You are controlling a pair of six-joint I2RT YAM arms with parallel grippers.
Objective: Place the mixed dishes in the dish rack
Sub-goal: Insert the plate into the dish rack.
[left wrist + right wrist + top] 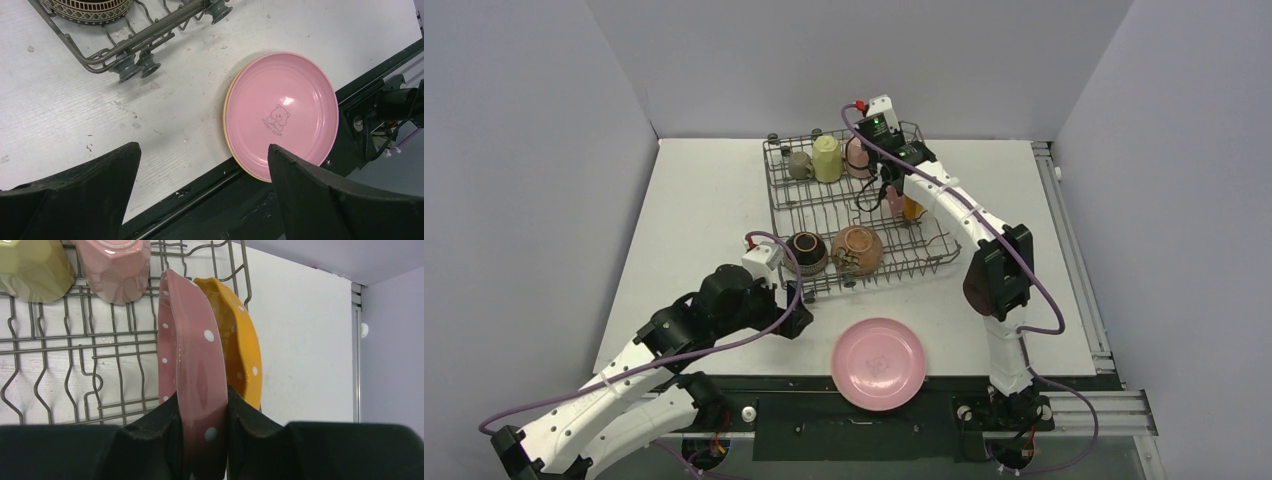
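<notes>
The pink bear-print plate (879,363) lies flat at the near edge of the table (714,220), its near rim hanging over the dark frame. It is not yet racked. The left gripper (202,150) hovers just beside it, jaws wide apart and empty. A clumsy push here could slide the plate off the edge. The overhang is also the only place where a finger could get beneath the rim.

Beyond, 2 brown bowls (806,252) (857,249) sit in the near row of the dish rack (829,205), close behind the left wrist, so lifting straight back looks cramped. The bare table to the left gives freer room.

Mid-rack, the right gripper (202,400) is clamped on the rim of a pink white-dotted plate (192,350). It holds the plate on edge, just beside the orange scalloped plate (240,340). Whether the 2 touch, I cannot tell. If the jaws let go before the plate seats between tines, it may tip onto the orange one or slip along the wires. The slot is narrow, and a straight upward exit seems safest.

Farthest back stand the small grey cup (799,165), pale yellow mug (827,158) and pink mug (857,157).
</notes>
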